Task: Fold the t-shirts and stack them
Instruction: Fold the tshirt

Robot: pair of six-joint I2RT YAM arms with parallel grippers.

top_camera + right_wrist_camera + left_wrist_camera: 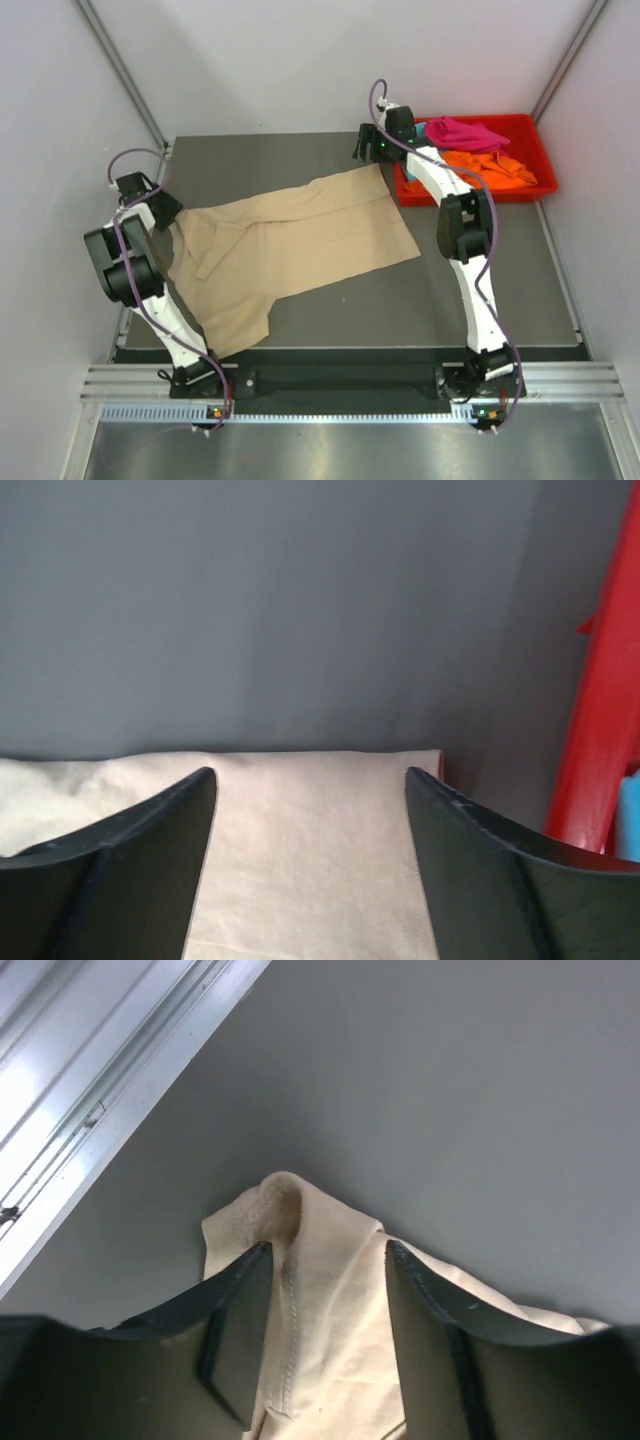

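Beige t-shirt (pixel 290 245) spread flat for folding; left gripper (pixel 328 1245) parted astride bunched edge, right gripper (pixel 308 772) wide over hem corner, neither clamped.

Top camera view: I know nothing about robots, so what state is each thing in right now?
beige t-shirt: spread out on the table, not yet folded.
left end effector: open, fingers astride a bunched edge of the beige t-shirt.
right end effector: open wide over the shirt's far edge.
magenta t-shirt: crumpled in the tray.
orange t-shirt: crumpled in the tray beside it.
red tray: holding both.
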